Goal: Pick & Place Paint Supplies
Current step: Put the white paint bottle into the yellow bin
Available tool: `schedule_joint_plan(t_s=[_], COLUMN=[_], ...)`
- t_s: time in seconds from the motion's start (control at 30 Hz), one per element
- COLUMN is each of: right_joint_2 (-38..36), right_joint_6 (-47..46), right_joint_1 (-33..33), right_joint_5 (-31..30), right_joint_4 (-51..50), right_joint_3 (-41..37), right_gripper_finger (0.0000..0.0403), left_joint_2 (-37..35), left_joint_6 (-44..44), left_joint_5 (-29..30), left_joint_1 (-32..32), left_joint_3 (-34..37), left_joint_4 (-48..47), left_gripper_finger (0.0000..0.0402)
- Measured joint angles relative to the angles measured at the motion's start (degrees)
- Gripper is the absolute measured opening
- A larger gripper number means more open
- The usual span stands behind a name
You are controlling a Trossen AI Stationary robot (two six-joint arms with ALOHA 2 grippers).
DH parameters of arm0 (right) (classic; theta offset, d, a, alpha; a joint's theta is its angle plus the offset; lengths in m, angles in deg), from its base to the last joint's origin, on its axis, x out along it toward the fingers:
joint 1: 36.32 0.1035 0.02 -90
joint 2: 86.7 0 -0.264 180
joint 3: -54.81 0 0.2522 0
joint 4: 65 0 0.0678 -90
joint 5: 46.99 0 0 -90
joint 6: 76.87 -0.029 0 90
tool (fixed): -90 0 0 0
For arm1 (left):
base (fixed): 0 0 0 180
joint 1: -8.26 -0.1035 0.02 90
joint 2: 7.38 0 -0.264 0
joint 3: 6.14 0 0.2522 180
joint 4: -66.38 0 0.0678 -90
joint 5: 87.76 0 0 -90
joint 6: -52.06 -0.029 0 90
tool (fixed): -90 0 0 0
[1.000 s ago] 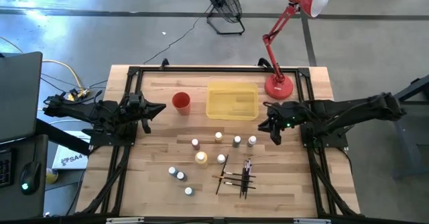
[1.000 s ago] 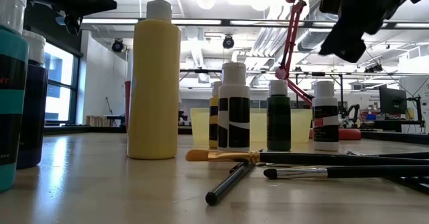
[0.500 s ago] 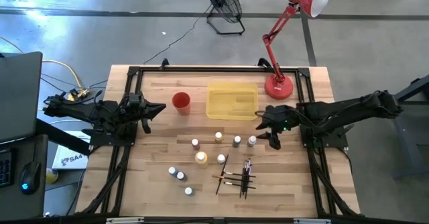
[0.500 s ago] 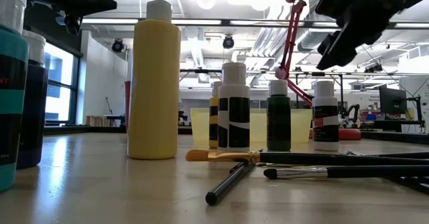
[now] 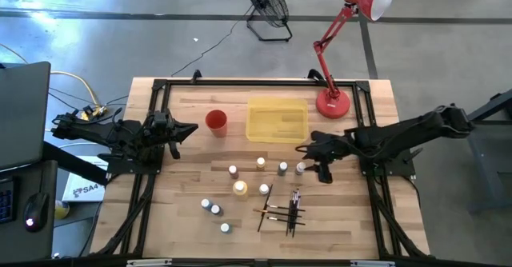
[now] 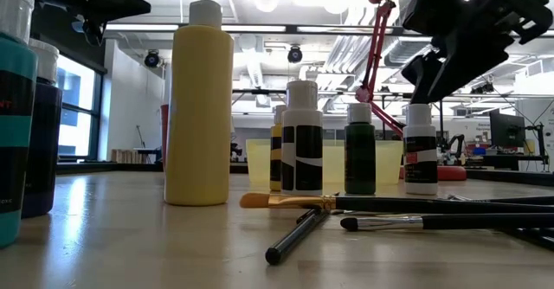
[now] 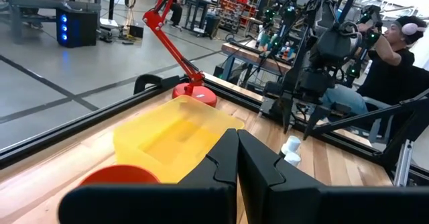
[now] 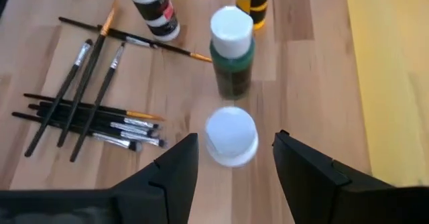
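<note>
Small paint bottles stand upright on the wooden table. A row of them (image 5: 260, 164) runs across the middle, and its right-hand white-capped bottle (image 8: 231, 135) (image 5: 300, 168) (image 6: 421, 150) stands between the fingers of my open right gripper (image 8: 234, 139) (image 5: 317, 161), which slants down over it without touching. A green bottle (image 8: 232, 60) stands just beyond. Dark-handled brushes (image 5: 280, 211) (image 8: 87, 117) lie in a loose pile nearer the front. My left gripper (image 5: 182, 129) (image 7: 236, 143) waits shut at the table's left, pointing level.
A yellow translucent tray (image 5: 277, 121) and a red cup (image 5: 216, 121) sit toward the far edge, and a red lamp's base (image 5: 332, 105) stands at the far right. A tall yellow bottle (image 5: 240, 189) and more small bottles (image 5: 214, 209) stand to the left of the brushes.
My right gripper has come down and toward the table's left, over the right-hand bottle of the row. It has rolled about its own axis and opened, so its fingers now stand on either side of that bottle's cap. Nothing on the table has moved.
</note>
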Motion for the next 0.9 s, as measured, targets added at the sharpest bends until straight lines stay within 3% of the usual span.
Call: schedule_joint_plan(t_s=[0.5,0.9], right_joint_2=[6.13,6.3], right_joint_6=[0.15,0.13], right_joint_1=[-0.02,-0.02], right_joint_5=[0.34,-0.09], right_joint_4=[4.42,4.29], right_joint_3=[0.0,0.0], right_gripper_finger=[0.0185,0.0185], left_joint_2=[0.02,0.02], left_joint_6=[-0.01,0.0], left_joint_5=[-0.01,-0.02], left_joint_1=[-0.01,-0.01], left_joint_3=[0.0,0.0], left_joint_4=[0.02,0.02], left_gripper_finger=[0.0,0.0])
